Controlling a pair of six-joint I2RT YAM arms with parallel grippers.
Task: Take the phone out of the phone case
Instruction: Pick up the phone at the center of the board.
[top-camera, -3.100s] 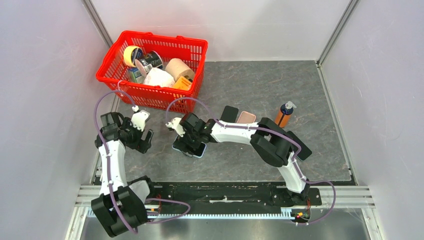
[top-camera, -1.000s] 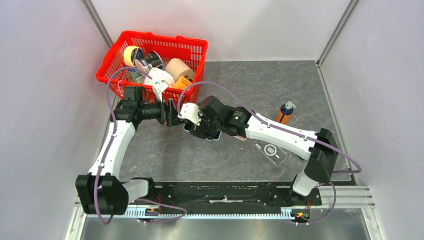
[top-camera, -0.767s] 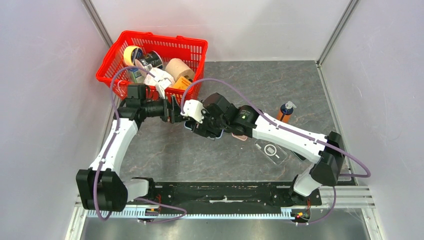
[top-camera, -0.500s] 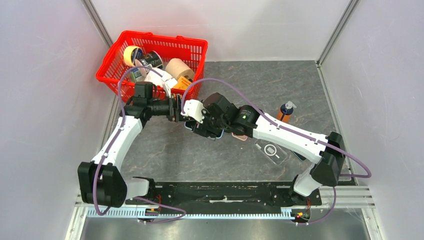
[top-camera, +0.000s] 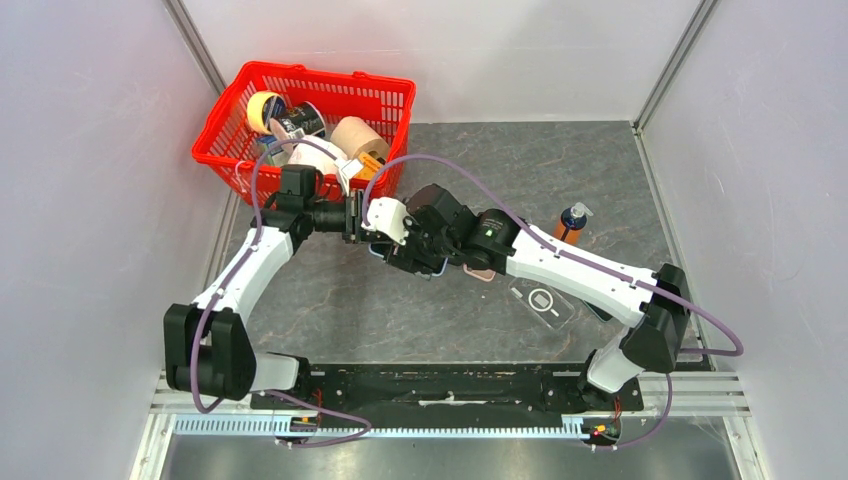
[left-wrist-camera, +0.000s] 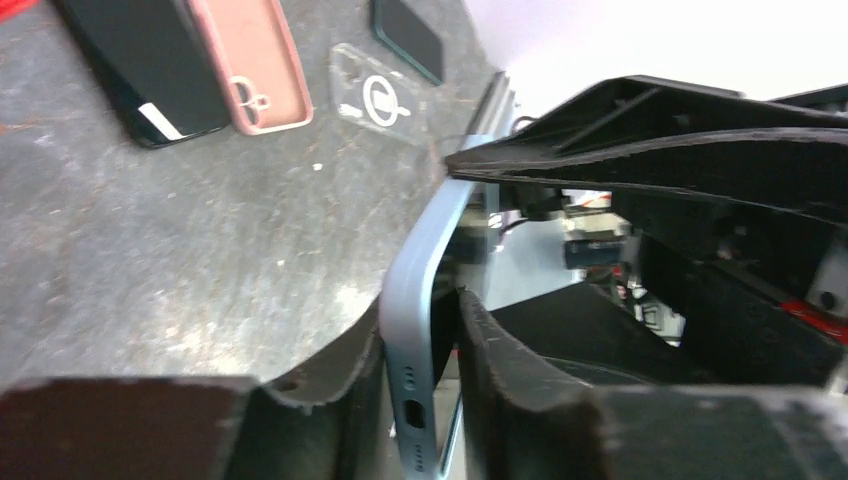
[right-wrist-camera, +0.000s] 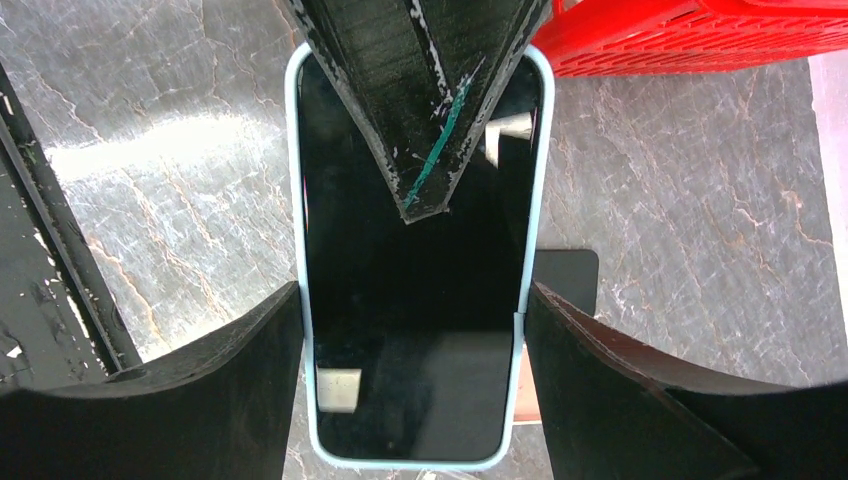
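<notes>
The right jaws are closed on the phone (right-wrist-camera: 410, 380), one pressing each long side of its pale blue case (left-wrist-camera: 425, 250), toward the end away from the left jaws. The left jaws grip the same phone at its port end, across its thickness. One jaw lies flat on the glass, a black wedge in the right wrist view, and the other sits behind the back. In the left wrist view the case's edge, with its port and speaker holes, stands pinched between the two. The phone sits fully in the case, the blue rim running unbroken round the dark screen. It appears to be held above the worktop (top-camera: 600, 170) rather than lying on it.

The two sets of jaws meet just in front of the red basket (top-camera: 330, 73), toward the left rear of the worktop. The left arm (top-camera: 245, 275) reaches in from the left and the right arm (top-camera: 570, 270) stretches across from the right.

On the worktop beyond the held phone lie a black phone (left-wrist-camera: 145, 55) and a pink case (left-wrist-camera: 255, 60) side by side. A clear case (left-wrist-camera: 375, 95) with a ring mark lies near them, and another dark phone (left-wrist-camera: 408, 35) a little further on. An orange pump bottle (top-camera: 568, 228) stands upright behind the right arm. The basket holds tape rolls and other small goods
</notes>
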